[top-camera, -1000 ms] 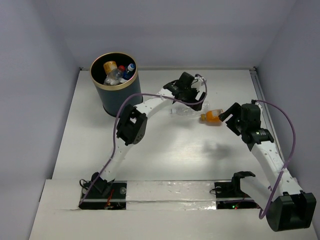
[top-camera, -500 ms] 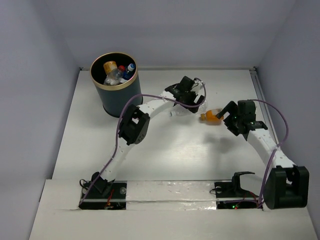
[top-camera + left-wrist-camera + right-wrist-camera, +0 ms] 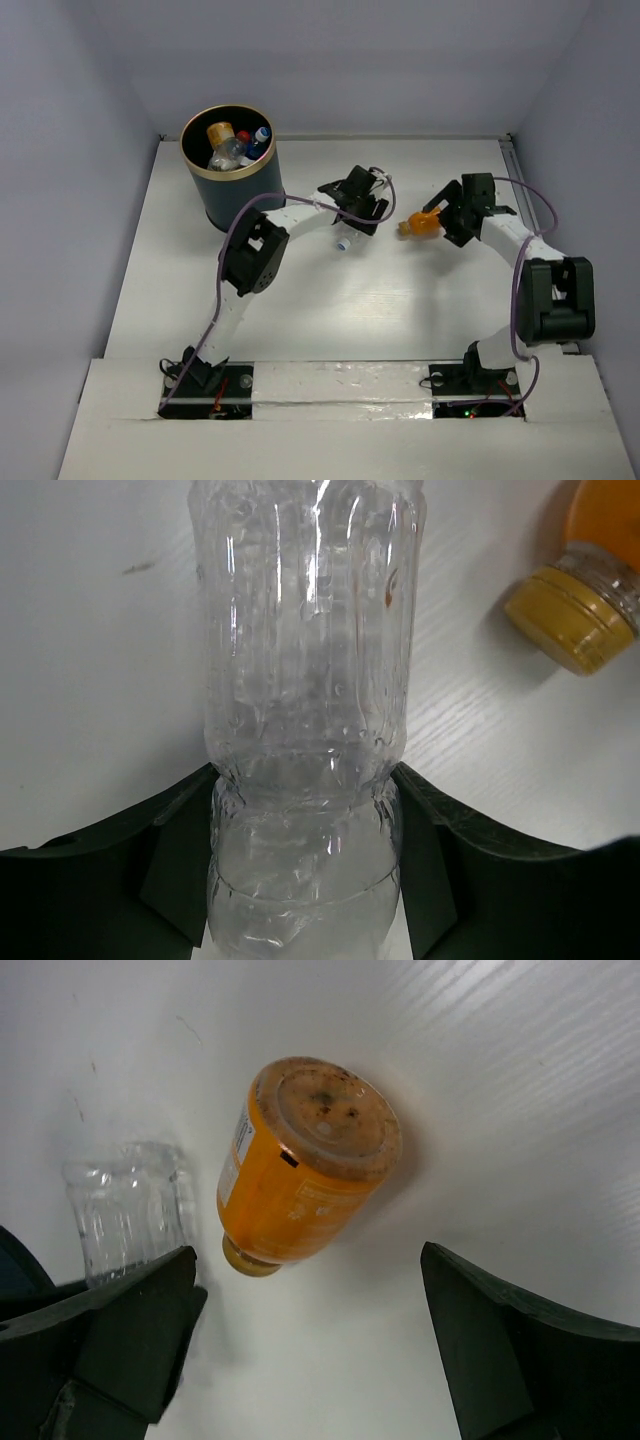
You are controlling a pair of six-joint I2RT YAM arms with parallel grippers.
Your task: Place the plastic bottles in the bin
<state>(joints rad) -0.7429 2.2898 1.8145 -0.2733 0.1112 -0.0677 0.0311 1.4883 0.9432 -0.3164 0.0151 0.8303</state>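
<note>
The navy bin (image 3: 222, 190) with a gold rim stands at the back left and holds several bottles. My left gripper (image 3: 357, 207) is shut on a clear label-less plastic bottle (image 3: 346, 236), seen close in the left wrist view (image 3: 305, 680) with the gripper (image 3: 305, 875) pinching its lower body. An orange-filled bottle (image 3: 423, 226) lies on the table just right of it. My right gripper (image 3: 447, 214) is open beside the orange bottle. In the right wrist view the gripper (image 3: 320, 1360) is open with the orange bottle (image 3: 300, 1175) ahead of the jaws, not between them.
The orange bottle's yellow cap (image 3: 575, 620) points at the clear bottle, which also shows in the right wrist view (image 3: 125, 1210). White walls close the table on three sides. The arm bases sit at the near edge.
My left gripper has shifted left and nearer with the clear bottle in it. My right arm has reached forward and left, bringing its open gripper up to the orange bottle.
</note>
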